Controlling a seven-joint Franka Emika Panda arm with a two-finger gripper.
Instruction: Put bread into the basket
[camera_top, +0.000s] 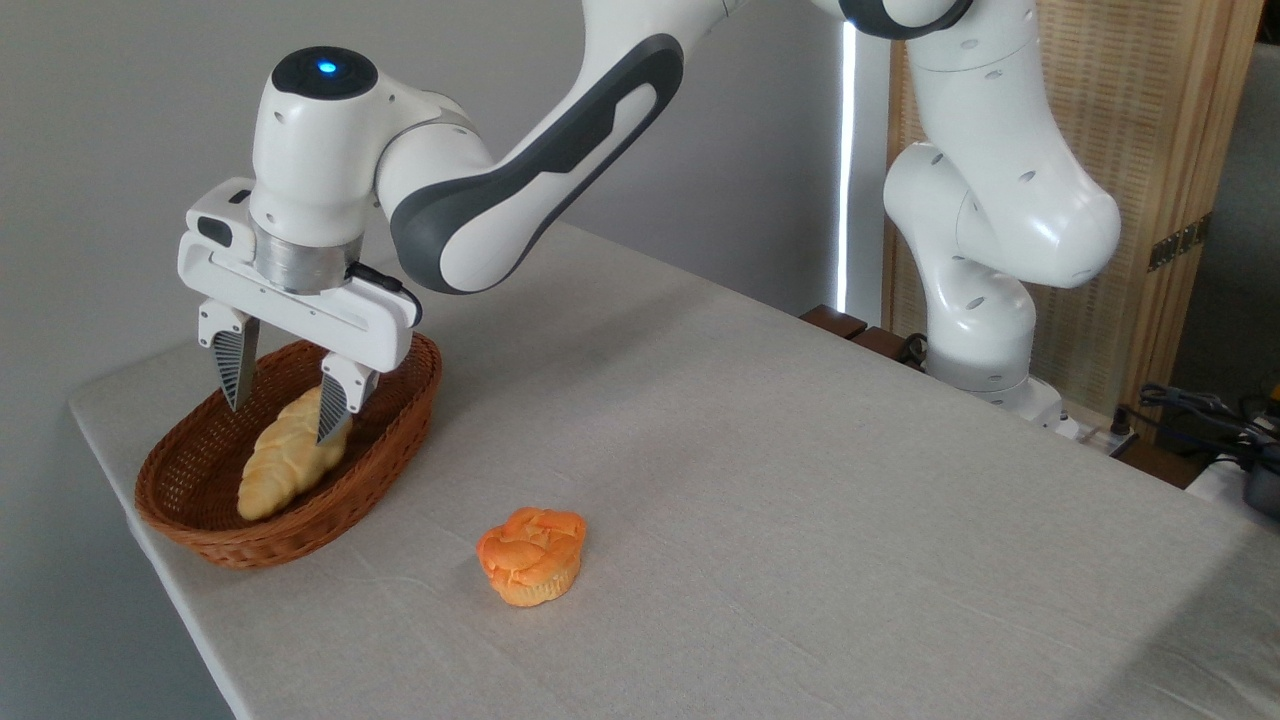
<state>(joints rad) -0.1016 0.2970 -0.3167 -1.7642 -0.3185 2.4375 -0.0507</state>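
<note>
The bread (283, 458) is seen lying inside the basket (200, 535), which stands near the left end of the counter (800, 480), close to its front-left edge. The loaf is laid lengthwise along the basket's floor, its lower tip towards the near-left rim and its upper end towards the far side (that upper end is partly hidden behind one finger).

The gripper (283, 402) is held above the basket, pointing downward, with the jaws spread wide apart. Nothing is gripped between them. One finger is seen to the left of the loaf, over the bare wicker of the basket's interior; the other is seen in front of the loaf's upper end. Whether that finger is touching the bread cannot be told from this view. The gap between the fingers is plainly wider than the loaf.

A small round orange bun (532, 556) is seen on the bare cloth of the counter, well apart from the basket, to its right and towards the front edge. The arm's base (990, 370) is mounted beyond the counter's far right edge, and the arm is stretched across the counter to the basket.
</note>
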